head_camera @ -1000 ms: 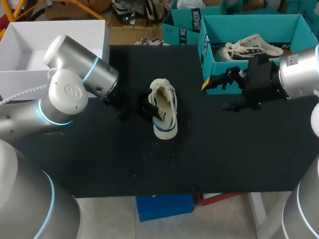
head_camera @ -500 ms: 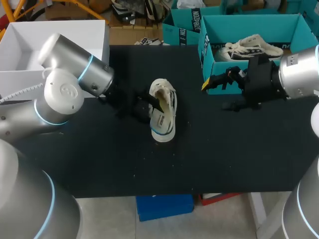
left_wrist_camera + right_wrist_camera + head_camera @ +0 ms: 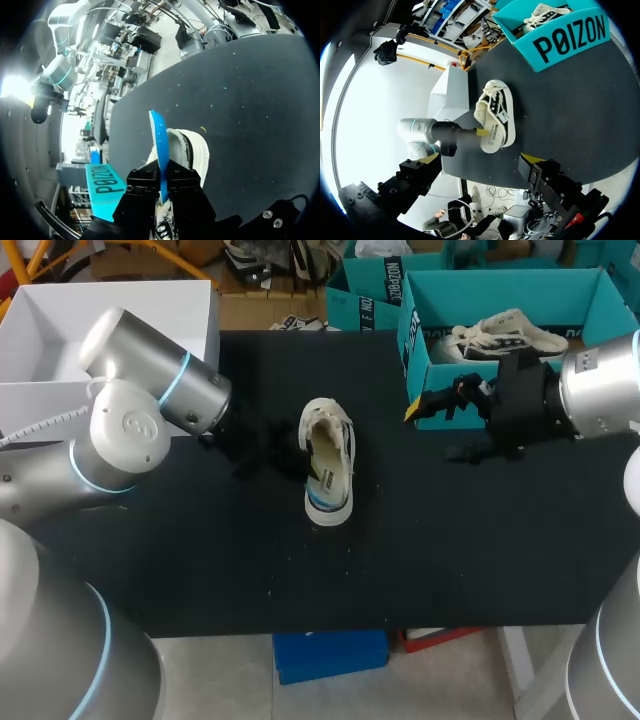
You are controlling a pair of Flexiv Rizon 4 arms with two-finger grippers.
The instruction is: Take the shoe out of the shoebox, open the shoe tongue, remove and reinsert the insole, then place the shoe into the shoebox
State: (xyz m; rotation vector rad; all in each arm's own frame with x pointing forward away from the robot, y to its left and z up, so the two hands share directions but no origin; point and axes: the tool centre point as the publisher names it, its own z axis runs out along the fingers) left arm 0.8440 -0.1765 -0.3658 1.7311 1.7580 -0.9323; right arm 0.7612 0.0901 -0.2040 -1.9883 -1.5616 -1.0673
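A white sneaker [image 3: 329, 472] lies on the black table [image 3: 450, 540], heel toward the front edge. My left gripper [image 3: 293, 454] is at its left side by the opening. In the left wrist view that gripper [image 3: 162, 181] is shut on a thin blue insole [image 3: 158, 145], which stands on edge above the shoe [image 3: 192, 146]. The teal shoebox [image 3: 424, 355] stands at the back right with a second sneaker [image 3: 505, 333] inside. My right gripper [image 3: 440, 412] hangs open just in front of the box, with nothing in it. From the right wrist view, the shoe [image 3: 496, 115] lies ahead of that gripper [image 3: 481, 159].
A large white box [image 3: 190, 305] stands at the table's back left, behind my left arm. Another teal box [image 3: 365, 295] sits behind the table's far edge. The table's front half holds nothing but small specks.
My left gripper has closed a little further at the shoe's opening. The shoe has barely moved. My right arm has not moved.
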